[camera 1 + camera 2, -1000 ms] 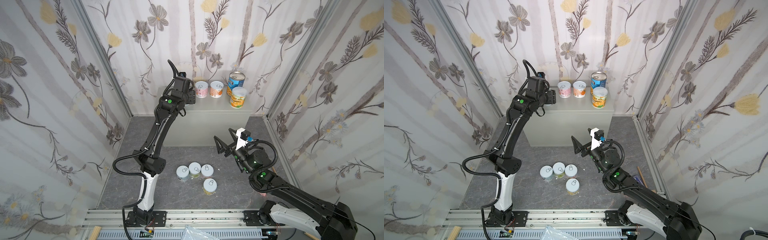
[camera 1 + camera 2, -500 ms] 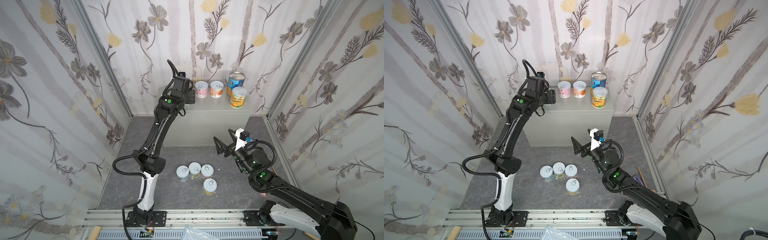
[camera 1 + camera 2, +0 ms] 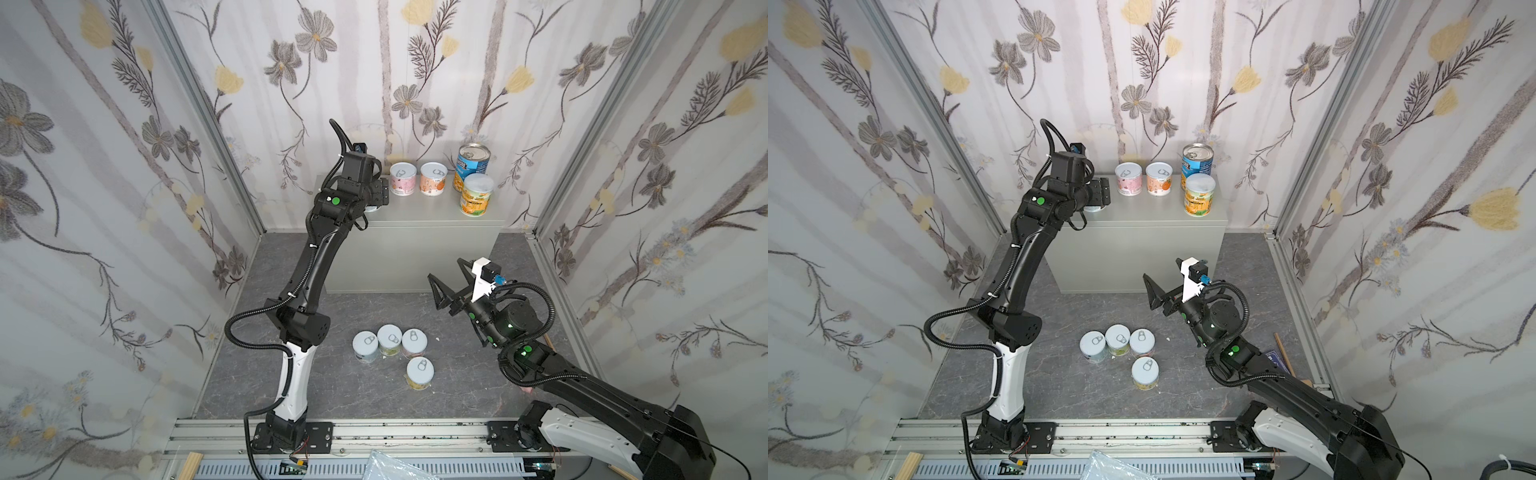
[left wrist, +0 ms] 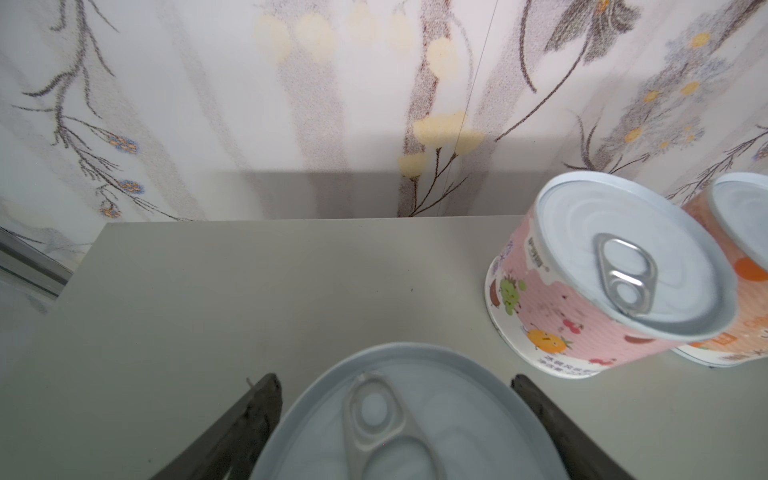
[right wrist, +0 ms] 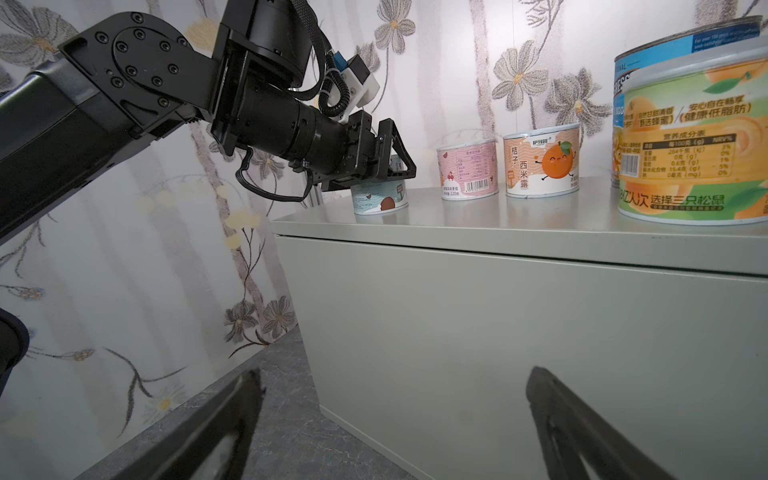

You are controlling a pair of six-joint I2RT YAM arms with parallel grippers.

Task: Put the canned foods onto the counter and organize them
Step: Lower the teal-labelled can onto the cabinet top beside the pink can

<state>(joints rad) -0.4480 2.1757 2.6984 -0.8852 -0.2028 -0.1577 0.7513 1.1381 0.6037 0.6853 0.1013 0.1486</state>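
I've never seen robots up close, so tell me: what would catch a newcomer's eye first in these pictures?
First, the left arm stretched up to the grey counter, its left tool open around a short teal-labelled can standing on top, beside four more cans. Then four white-lidded cans huddled on the dark floor, with the right tool open and empty nearby.

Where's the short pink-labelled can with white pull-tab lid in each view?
Top view: pink can at the grey metal counter's back edge, left of the landmark.
Top view: same place.
Left wrist: beyond the near white-lidded can, lid up.
Right wrist: barcode side, between that can and the landmark.
Landmark in all four: short orange-labelled can next to it.
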